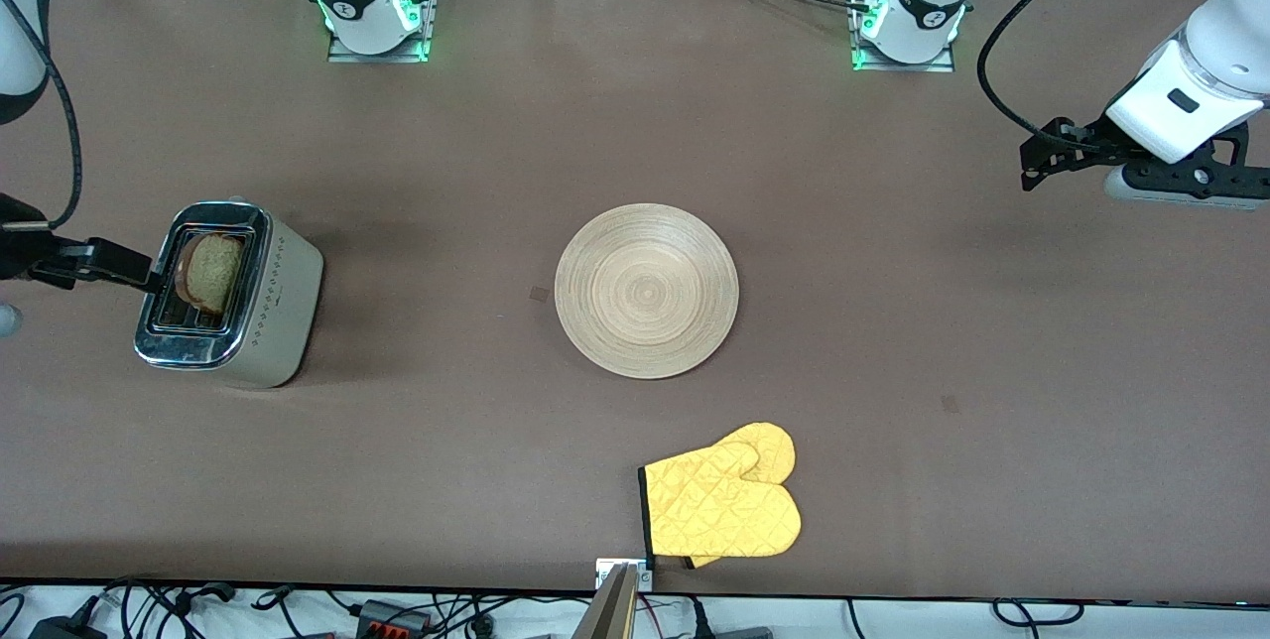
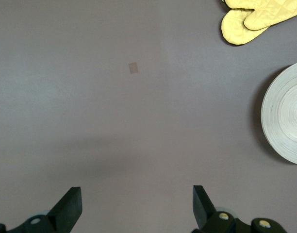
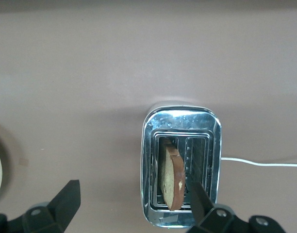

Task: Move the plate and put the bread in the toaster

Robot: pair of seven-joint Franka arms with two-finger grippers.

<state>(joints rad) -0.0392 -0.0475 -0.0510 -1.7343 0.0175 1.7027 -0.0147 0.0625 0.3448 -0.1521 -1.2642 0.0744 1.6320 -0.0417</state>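
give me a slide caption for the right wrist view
Bread standing in a toaster slot, open right gripper above.

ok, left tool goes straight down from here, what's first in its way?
Likely bare table. The left tool is open over it; the plate and yellow mitt sit off to the side.

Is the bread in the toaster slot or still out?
In. The bread stands on edge in one slot of the toaster, its top sticking up above the chrome.
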